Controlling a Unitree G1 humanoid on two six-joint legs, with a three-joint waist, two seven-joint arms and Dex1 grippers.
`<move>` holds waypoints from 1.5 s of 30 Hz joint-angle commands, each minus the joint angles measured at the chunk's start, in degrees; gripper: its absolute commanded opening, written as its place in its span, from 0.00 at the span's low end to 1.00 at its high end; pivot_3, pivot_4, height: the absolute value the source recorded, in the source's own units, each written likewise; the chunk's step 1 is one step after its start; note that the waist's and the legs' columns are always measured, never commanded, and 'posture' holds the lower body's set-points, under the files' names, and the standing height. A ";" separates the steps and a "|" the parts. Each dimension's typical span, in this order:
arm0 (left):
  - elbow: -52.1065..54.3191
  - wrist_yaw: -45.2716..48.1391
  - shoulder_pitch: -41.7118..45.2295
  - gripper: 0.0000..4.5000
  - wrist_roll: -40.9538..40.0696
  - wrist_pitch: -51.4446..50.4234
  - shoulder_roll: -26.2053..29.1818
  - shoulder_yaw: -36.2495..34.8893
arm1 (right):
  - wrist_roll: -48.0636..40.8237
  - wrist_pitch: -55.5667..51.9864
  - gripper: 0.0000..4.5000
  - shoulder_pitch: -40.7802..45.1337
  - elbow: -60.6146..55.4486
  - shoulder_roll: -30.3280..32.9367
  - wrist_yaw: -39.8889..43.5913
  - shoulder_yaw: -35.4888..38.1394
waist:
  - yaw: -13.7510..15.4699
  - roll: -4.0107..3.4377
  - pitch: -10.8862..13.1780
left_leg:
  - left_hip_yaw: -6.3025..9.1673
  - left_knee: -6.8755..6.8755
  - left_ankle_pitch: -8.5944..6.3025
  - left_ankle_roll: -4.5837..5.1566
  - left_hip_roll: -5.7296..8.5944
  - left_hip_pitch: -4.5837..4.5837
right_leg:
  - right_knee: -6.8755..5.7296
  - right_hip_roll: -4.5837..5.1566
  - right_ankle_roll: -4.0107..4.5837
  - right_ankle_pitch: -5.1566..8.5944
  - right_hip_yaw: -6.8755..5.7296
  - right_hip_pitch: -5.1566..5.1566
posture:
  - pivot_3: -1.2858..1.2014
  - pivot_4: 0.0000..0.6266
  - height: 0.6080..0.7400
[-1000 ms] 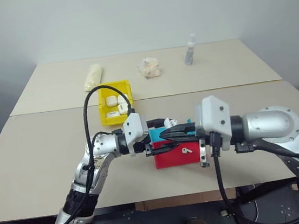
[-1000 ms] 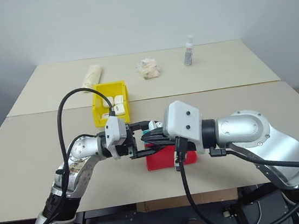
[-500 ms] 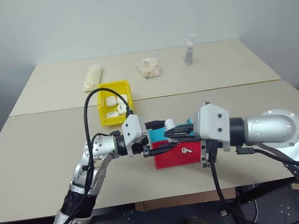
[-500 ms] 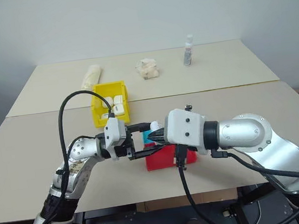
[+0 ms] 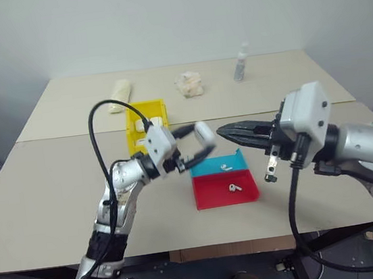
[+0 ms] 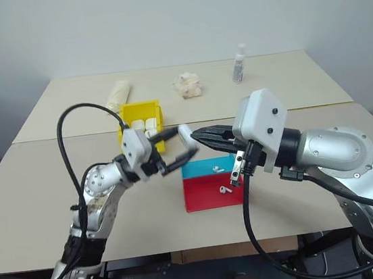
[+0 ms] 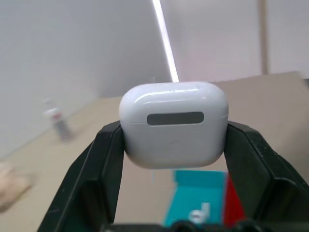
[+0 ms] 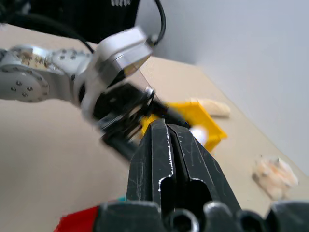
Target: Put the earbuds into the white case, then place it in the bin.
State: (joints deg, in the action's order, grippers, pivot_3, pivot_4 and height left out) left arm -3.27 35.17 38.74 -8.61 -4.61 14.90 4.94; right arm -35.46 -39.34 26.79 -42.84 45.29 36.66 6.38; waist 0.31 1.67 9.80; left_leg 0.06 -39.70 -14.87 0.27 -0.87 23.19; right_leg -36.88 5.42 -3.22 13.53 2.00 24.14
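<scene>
The left gripper (image 5: 201,146) clamps the case (image 7: 174,124), lid closed, above the table between the bin (image 5: 132,124) and the trays. The right gripper (image 5: 225,132) is pinched shut on nothing. Two earbuds (image 5: 232,188) lie loose in the trays, but loading seems finished; next the case goes into the bin. The case is glossy and rounded; the bin yellow, straight-walled.

- Left claw (image 5: 197,145) grips the white case (image 5: 204,134), raised above the counter (image 5: 50,190).
- Right claw (image 5: 230,132) shut, empty, over the blue tray (image 5: 207,167).
- One earbud (image 5: 225,167) in blue tray; another (image 5: 233,188) in the red tray (image 5: 210,194).
- Yellow bin (image 5: 131,129) holds more cases.
</scene>
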 commanded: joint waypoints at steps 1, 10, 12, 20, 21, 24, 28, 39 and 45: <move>-10.66 -22.45 9.75 0.62 10.25 -4.35 -2.25 -4.12 | 0.64 -0.50 0.05 -1.69 -1.02 -0.65 -2.45 0.76 | 0.30 0.03 -0.01 | 0.01 -0.07 -0.02 0.03 0.01 0.00 | 0.02 0.01 -0.03 -0.02 0.00 -0.04 | 0.52 0.24 1.00; -34.71 -35.02 19.07 0.70 16.56 -5.03 -2.72 -3.73 | 3.73 -1.37 0.04 -4.16 1.48 -0.20 -2.91 -2.42 | -0.24 0.06 -0.01 | -0.05 -0.09 -0.10 0.17 0.02 0.13 | 0.05 0.00 -0.10 -0.06 0.01 0.06 | 0.52 0.24 1.00; -36.96 -33.38 19.91 0.83 15.57 -4.96 -2.91 -3.90 | 3.91 -1.70 0.04 -4.43 1.31 -0.41 -3.29 -2.47 | -0.18 0.06 -0.01 | -0.04 -0.08 -0.09 0.16 0.01 0.15 | 0.08 0.00 -0.10 -0.06 -0.01 0.08 | 0.52 0.24 1.00; -34.43 -25.61 17.64 0.99 12.23 2.32 -2.70 -3.63 | 4.58 -3.23 0.04 -6.23 -0.62 0.39 -4.00 -1.74 | 0.20 0.05 -0.01 | -0.05 -0.08 -0.08 0.14 0.03 0.17 | 0.07 0.03 -0.12 -0.07 -0.02 0.05 | 0.52 0.24 1.00; -31.93 -21.12 16.44 0.99 9.13 2.05 -2.47 -4.57 | 4.61 -3.28 0.04 -6.63 -0.82 0.76 -3.77 -1.37 | 0.17 0.05 -0.01 | -0.05 -0.08 -0.08 0.14 0.03 0.17 | 0.07 0.03 -0.12 -0.07 -0.01 0.05 | 0.52 0.24 1.00; -21.29 -4.29 9.97 0.99 0.12 1.14 0.87 -5.30 | 3.99 -2.69 0.04 -9.69 -1.61 3.39 -1.19 1.52 | -0.29 0.05 -0.01 | -0.06 -0.06 -0.08 0.13 0.01 0.17 | -0.11 0.03 -0.12 -0.07 0.01 0.07 | 0.52 0.24 1.00; -6.21 7.63 1.68 0.99 -5.38 -5.21 7.86 -4.17 | 3.31 2.92 0.04 -17.86 -1.06 8.35 8.23 9.74 | -0.67 0.05 -0.01 | -0.06 -0.06 -0.07 0.12 -0.02 0.14 | -0.11 0.01 -0.12 -0.07 0.02 0.05 | 0.52 0.24 1.00; 17.30 30.82 -15.85 0.99 -23.05 -14.73 30.28 -12.65 | 5.39 19.66 0.04 -29.40 17.95 18.24 36.17 31.81 | -0.97 0.01 -0.03 | -0.13 -0.05 -0.08 0.13 -0.10 -0.16 | 0.11 -0.03 -0.10 -0.05 0.08 -0.16 | 0.52 0.24 1.00; 18.63 30.51 -18.76 0.99 -23.67 -15.29 33.60 -15.64 | 6.79 23.80 0.04 -30.29 23.19 20.21 41.57 34.12 | -0.89 0.02 -0.03 | -0.16 -0.05 -0.09 0.14 -0.10 -0.32 | 0.15 -0.03 -0.11 -0.04 0.09 -0.34 | 0.52 0.24 1.00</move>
State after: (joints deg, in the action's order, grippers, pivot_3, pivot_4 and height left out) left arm 13.33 65.83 19.66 -31.11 -19.95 47.66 -8.96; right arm -28.29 -17.10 -3.89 -19.50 64.53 77.45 38.23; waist -0.58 1.69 9.77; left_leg -0.09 -39.75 -14.96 0.41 -0.98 22.88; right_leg -36.73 5.39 -3.34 13.49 2.09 23.80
